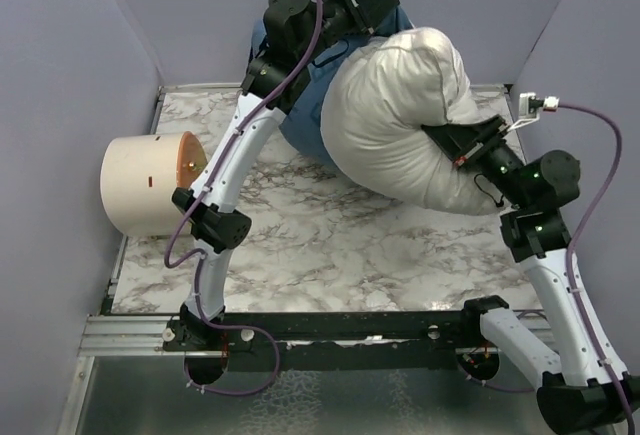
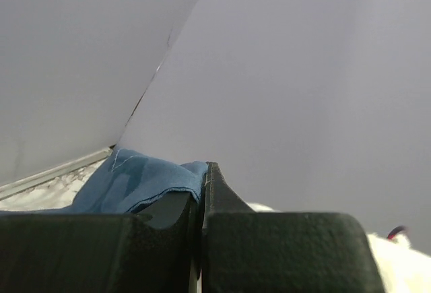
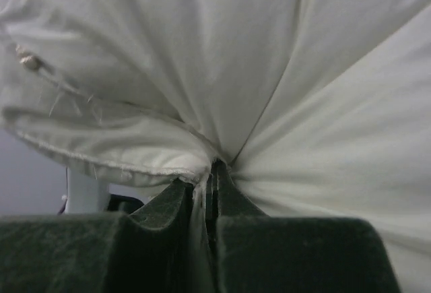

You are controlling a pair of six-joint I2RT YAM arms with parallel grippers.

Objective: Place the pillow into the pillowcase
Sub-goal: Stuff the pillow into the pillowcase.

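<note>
Tub [image 1: 150, 183], cream and round, sits at the left edge of the marbled tabletop [image 1: 330, 245], its orange-tinted mouth turned to the right. Just right of it we see the left arm reach toward the back wall. There the left end effector [image 2: 203, 186] is clenched on a hemmed edge of the blue pillowcase [image 1: 300, 115], holding that edge up off the tabletop. The rest of the pillowcase hangs above the far middle of the tabletop, partly under the arm. The plump white pillow [image 1: 400, 105] lies to its right and overlaps it. Farther right, the right end effector [image 3: 211, 175] is pinched tight on a fold of the pillow near its right end.
</note>
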